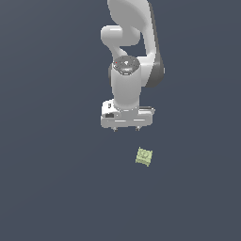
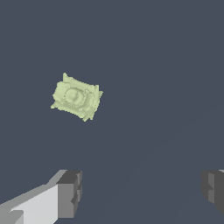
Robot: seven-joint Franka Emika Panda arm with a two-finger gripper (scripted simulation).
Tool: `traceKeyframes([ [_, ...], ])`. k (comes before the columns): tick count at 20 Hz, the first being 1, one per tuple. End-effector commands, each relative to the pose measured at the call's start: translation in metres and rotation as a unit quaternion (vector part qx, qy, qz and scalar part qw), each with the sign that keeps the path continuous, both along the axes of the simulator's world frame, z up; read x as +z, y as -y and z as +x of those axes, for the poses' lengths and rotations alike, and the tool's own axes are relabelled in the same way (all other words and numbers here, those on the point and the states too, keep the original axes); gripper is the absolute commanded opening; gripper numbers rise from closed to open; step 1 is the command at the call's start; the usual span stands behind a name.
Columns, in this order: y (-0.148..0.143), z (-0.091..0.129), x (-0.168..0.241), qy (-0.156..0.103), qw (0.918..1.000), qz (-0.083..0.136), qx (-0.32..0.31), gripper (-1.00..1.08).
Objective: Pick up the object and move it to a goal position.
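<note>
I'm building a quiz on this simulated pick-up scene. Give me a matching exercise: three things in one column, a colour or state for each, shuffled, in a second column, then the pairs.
Column 1:
1. object
2. gripper
3. arm

Column 2:
A. white, reaching down from above
B. pale yellow-green, lying free on the dark surface
C. open, with nothing between its dark fingers

Pairs: 1-B, 2-C, 3-A
</note>
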State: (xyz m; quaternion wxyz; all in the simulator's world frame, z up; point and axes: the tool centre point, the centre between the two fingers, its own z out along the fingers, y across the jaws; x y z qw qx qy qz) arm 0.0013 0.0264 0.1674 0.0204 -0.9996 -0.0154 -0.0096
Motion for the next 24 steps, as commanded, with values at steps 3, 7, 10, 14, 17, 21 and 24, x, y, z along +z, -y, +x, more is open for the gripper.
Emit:
traceKeyframes([
  [3, -0.001, -0.001, -0.002, -0.001, 1.0000, 0.000, 0.001, 1.00],
  [7, -0.010, -0.006, -0.013, -0.012, 0.9999, -0.003, 0.011, 1.00],
  [10, -0.016, -0.011, -0.021, -0.020, 0.9996, -0.004, 0.019, 1.00],
  [14, -0.017, -0.011, -0.022, -0.021, 0.9996, -0.005, 0.019, 1.00],
  [17, -0.017, -0.011, -0.022, -0.021, 0.9995, -0.005, 0.022, 1.00],
  [21, -0.019, -0.008, -0.024, -0.020, 0.9991, -0.006, 0.037, 1.00],
  [24, -0.021, -0.005, -0.025, -0.020, 0.9982, -0.007, 0.056, 1.00],
])
